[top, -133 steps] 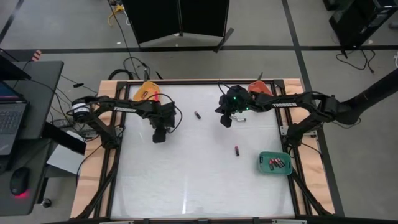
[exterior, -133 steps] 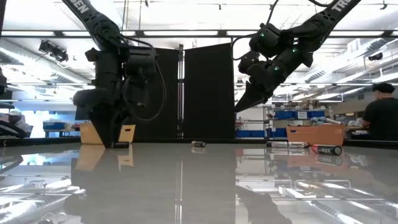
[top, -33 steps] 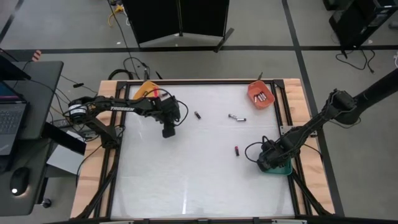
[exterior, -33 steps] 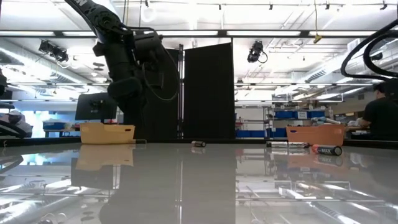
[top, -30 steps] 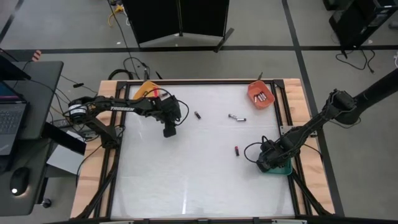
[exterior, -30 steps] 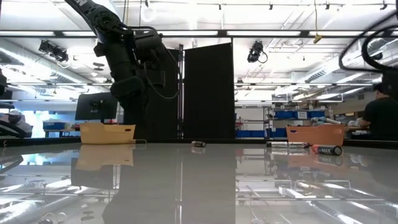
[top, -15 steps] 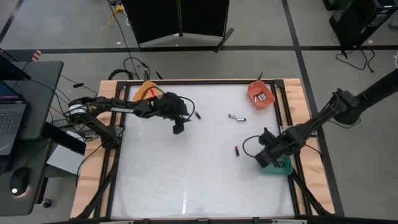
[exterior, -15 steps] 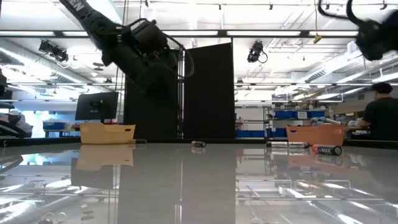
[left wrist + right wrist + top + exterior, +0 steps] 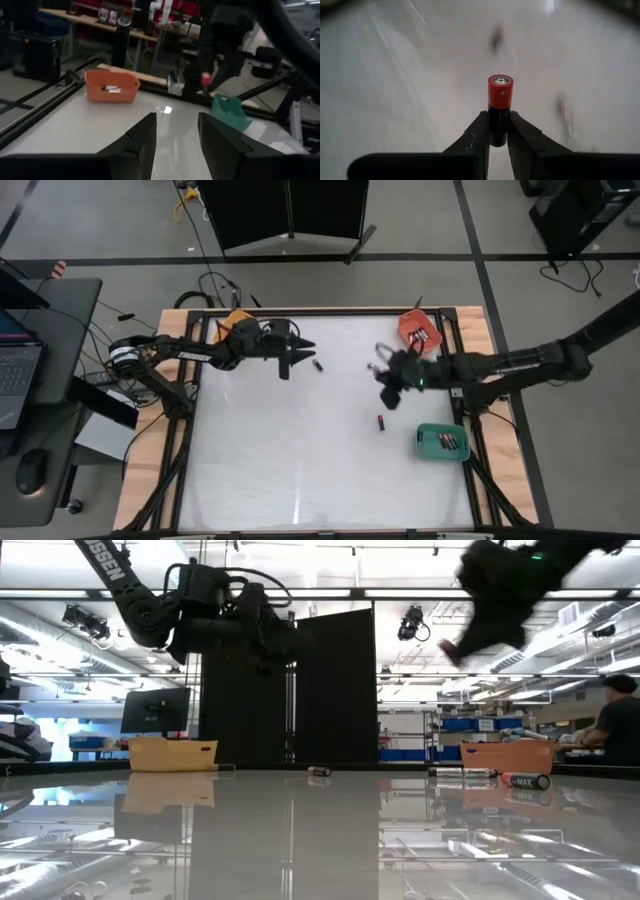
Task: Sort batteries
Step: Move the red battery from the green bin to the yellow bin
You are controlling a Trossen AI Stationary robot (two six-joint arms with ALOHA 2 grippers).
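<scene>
My right gripper [image 9: 498, 125] is shut on a battery [image 9: 500, 95] with a black body and a red end. It hangs high over the table's right-centre [image 9: 388, 394], and the battery shows red in the low view [image 9: 447, 650]. My left gripper [image 9: 177, 135] is open, raised and roughly level near the far left [image 9: 290, 364], short of a loose battery [image 9: 317, 365] lying on the table. Another battery [image 9: 380, 421] lies flat near the green tray [image 9: 443, 443], which holds several batteries. The red-orange tray [image 9: 420, 332] holds more. My right gripper pinches the battery's black lower body [image 9: 498, 119] between its two fingertips. The battery sits across the fingers, with its red capped end [image 9: 500, 82] sticking out past them. The fingers slant down from the table's right. The battery is lifted clear of the table.
An orange tray [image 9: 237, 328] sits at the far left corner behind my left arm. Two more batteries [image 9: 500, 778] lie on the table's right half. A person [image 9: 610, 730] stands in the room beyond. The near left part of the table [image 9: 300, 480] is bare.
My right gripper has risen from over the green tray and swung toward the table's far edge and centre; it now holds the red-ended battery. My left gripper has moved right toward the loose battery, lifting and tipping up to nearly level.
</scene>
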